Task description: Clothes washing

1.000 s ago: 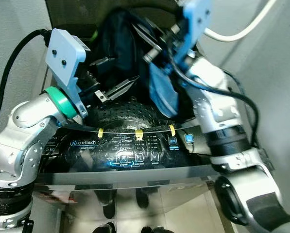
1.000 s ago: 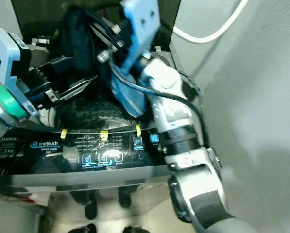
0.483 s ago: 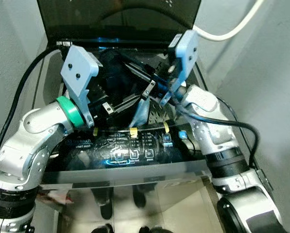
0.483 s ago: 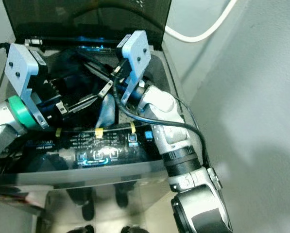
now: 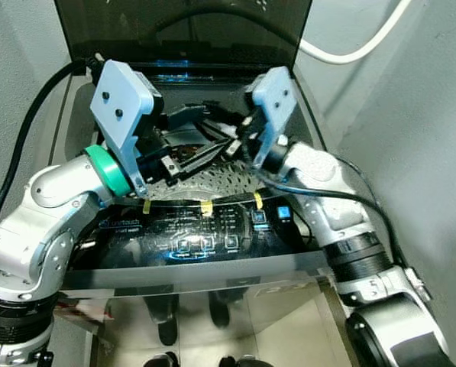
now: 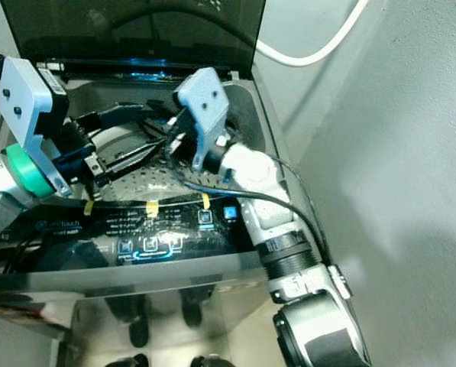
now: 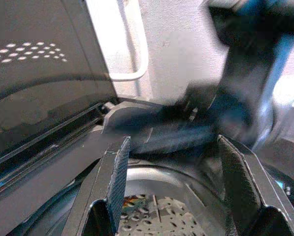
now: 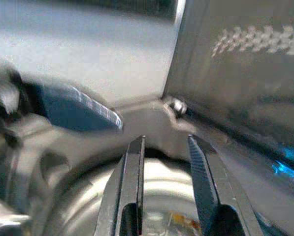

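A top-loading washing machine stands before me with its dark lid (image 5: 182, 30) raised. Its perforated steel drum (image 5: 212, 180) lies open below both arms. My left gripper (image 5: 208, 151) reaches over the drum mouth from the left; in the left wrist view its fingers (image 7: 118, 172) stand wide apart with nothing between them. My right gripper (image 6: 147, 122) comes in from the right and crosses just behind the left one. Its fingers (image 8: 132, 172) are parted over the drum, holding nothing. No garment hangs from either gripper. The drum's depth is mostly hidden by the arms.
The lit control panel (image 5: 205, 238) with yellow tape tabs runs along the machine's front edge. A white hose (image 5: 350, 53) curves across the wall at the back right. Grey walls close in on both sides. Legs and shoes show below, reflected in the machine's shiny front.
The dark clothes and the blue garment that hung at the right gripper are gone from view. The right gripper has come lower and closer to the left one over the drum mouth.
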Robot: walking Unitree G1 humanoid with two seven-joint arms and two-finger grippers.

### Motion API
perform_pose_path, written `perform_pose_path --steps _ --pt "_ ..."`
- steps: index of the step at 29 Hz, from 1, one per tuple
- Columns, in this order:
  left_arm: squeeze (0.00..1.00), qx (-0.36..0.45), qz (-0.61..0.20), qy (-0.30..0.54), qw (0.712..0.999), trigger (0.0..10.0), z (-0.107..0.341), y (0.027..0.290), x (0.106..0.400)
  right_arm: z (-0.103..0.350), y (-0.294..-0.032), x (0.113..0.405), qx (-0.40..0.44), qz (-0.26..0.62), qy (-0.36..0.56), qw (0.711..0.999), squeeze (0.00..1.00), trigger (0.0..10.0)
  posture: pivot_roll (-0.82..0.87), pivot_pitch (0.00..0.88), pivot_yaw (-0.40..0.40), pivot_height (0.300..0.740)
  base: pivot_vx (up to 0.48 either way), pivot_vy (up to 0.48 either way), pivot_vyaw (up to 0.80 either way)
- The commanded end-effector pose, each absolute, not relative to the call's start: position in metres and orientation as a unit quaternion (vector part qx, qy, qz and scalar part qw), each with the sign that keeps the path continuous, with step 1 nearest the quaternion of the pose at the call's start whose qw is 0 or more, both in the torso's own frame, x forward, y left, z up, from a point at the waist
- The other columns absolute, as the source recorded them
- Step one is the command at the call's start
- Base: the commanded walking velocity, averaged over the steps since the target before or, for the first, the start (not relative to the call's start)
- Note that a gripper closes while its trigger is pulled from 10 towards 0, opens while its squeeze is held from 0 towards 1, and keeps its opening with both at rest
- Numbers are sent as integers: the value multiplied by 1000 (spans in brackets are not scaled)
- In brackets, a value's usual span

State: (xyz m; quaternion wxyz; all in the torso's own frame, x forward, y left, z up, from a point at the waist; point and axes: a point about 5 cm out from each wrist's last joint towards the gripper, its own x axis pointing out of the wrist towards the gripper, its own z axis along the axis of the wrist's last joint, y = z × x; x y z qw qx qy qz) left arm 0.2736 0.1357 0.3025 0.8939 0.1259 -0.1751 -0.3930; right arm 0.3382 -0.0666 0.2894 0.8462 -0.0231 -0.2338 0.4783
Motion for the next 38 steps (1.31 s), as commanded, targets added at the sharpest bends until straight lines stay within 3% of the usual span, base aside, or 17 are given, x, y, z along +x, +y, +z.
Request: perform_pose_path --steps 1,2,3,5,6,9,11,15,18,19,21,29,38 --pt "0 124 -401 -174 891 10000 302 133 270 312 -90 326 50 491 -281 823 0 10000 40 101 -8 740 0 0 0" --pt "0 124 -401 -174 891 10000 302 133 270 312 -90 326 50 491 -281 823 0 10000 40 101 -8 740 0 0 0" --pt "0 123 -399 -173 892 10000 302 133 272 328 -112 319 109 458 -322 821 0 10000 38 108 6 740 0 0 0" --pt "0 123 -399 -173 892 10000 302 133 272 328 -112 319 109 458 -322 821 0 10000 38 108 6 740 0 0 0" --pt "0 121 -394 -173 895 10000 302 133 273 335 -128 316 148 425 -347 823 0 10000 37 110 12 740 0 0 0" --pt "0 119 -386 -174 898 10000 303 135 276 336 -138 316 180 392 -356 829 0 10000 36 110 17 740 0 0 0" --pt "0 111 -361 -178 909 10000 306 138 283 330 -152 319 255 349 -360 827 0 10000 37 113 23 740 0 0 0" --pt "0 98 -333 -183 920 10000 308 142 290 326 -162 321 324 328 -359 811 0 10000 42 115 23 740 0 0 0" --pt "0 88 -309 -183 929 10000 309 145 295 323 -164 326 327 300 -352 824 0 10000 45 117 24 740 0 0 0" --pt "0 76 -280 -184 939 10000 309 149 300 316 -162 336 275 234 -335 870 0 10000 45 119 28 740 0 0 0" --pt "0 53 -236 -188 952 10000 309 155 308 309 -160 348 169 108 -325 924 0 10000 42 119 28 740 0 0 0" --pt "0 23 -181 -200 963 10000 310 160 317 314 -138 337 38 45 -360 931 0 10000 44 105 15 740 0 0 0" --pt "0 14 -157 -221 962 10000 313 160 318 312 -126 335 42 57 -363 929 0 10000 50 77 -1 740 0 0 0"
